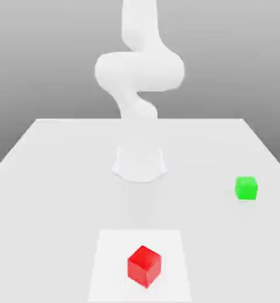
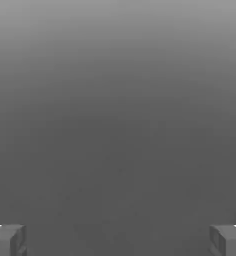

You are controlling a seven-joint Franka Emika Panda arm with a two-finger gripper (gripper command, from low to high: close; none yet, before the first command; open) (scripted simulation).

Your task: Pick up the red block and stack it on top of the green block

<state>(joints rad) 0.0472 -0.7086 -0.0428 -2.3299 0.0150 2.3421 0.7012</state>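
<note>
Red block [image 1: 144, 267]: set cornerwise on white patch [image 1: 169, 242], in front of arm base [image 1: 140, 164]; green block [image 1: 246, 188]: nearer base's exterior-view right side, top bare for stacking; end effector [image 2: 118, 241]: spread wide, empty, presumably readied for grasping

In the exterior view, one block [image 1: 144, 267] is set on a patch [image 1: 112, 260] at bottom centre; another block [image 1: 246, 188] is placed at mid-right, on the table [image 1: 53, 207].
</note>
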